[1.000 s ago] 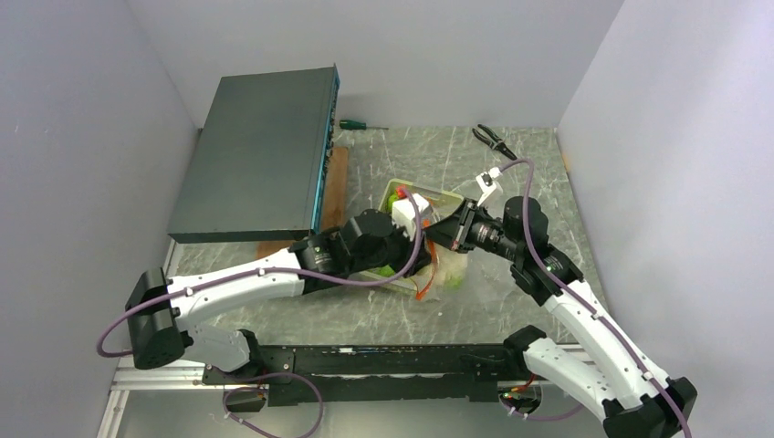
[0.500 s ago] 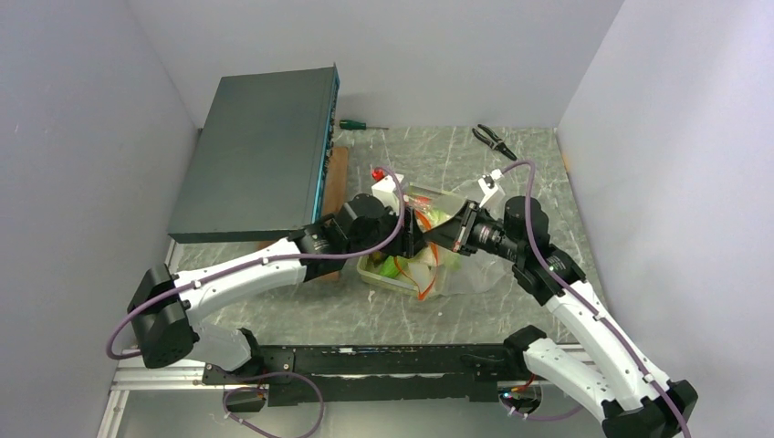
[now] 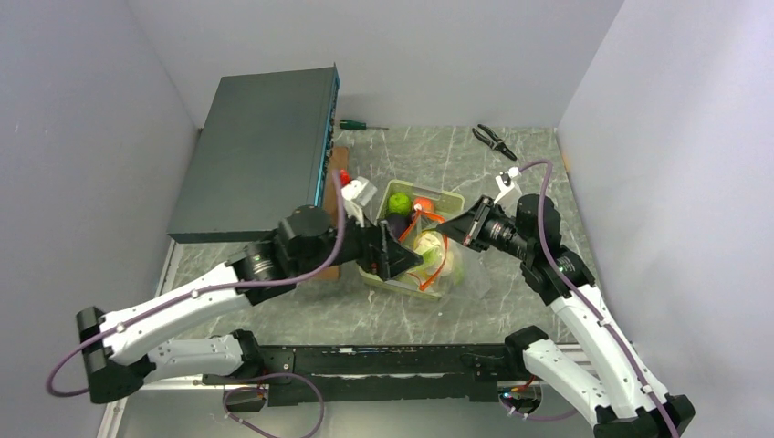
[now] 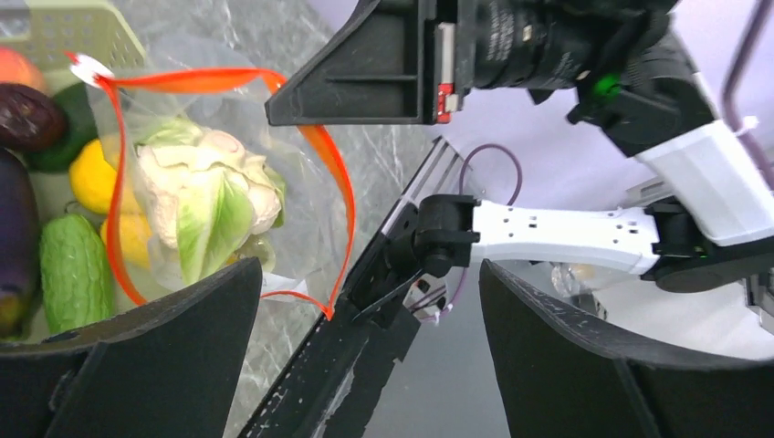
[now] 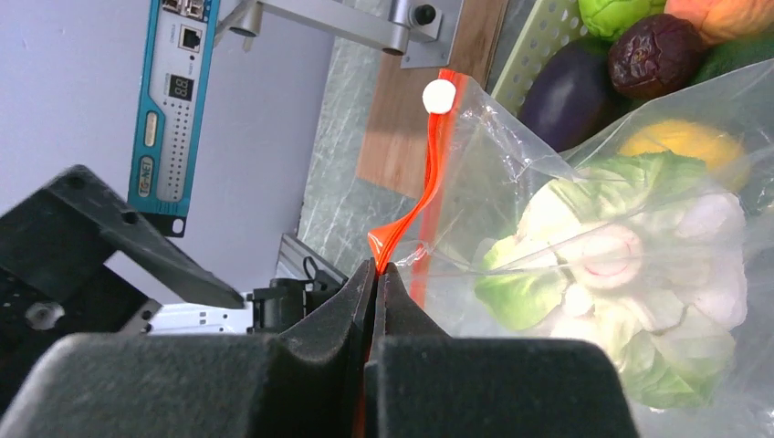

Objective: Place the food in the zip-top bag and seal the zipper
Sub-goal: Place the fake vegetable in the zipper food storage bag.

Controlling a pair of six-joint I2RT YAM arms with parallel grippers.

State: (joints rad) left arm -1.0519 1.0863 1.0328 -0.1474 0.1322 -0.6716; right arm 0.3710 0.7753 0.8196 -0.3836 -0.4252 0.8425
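Observation:
The clear zip-top bag (image 3: 445,266) hangs by its mouth over the near end of the pale green tray (image 3: 450,195). My right gripper (image 5: 376,270) is shut on the red-orange zipper (image 5: 429,173), below its white slider tab (image 5: 439,95). The white cauliflower (image 5: 630,265) lies inside the bag (image 4: 301,210), within the loop of the open mouth. My left gripper (image 4: 365,365) stands open and empty, just left of the bag. In the tray lie a bright green piece (image 3: 399,203), an orange-yellow piece (image 3: 423,203), a small dark purple piece (image 5: 657,55) and an eggplant (image 5: 570,91).
A dark switch box (image 3: 260,155) stands raised at the back left, over a wooden board (image 3: 336,173). A green-handled screwdriver (image 3: 360,125) and pliers (image 3: 493,140) lie by the back wall. White walls close in both sides.
My left gripper came from the tray over the bag mouth, opened, and drew back left. The cauliflower now lies in the bag. My right gripper kept its hold and shifted slightly right.

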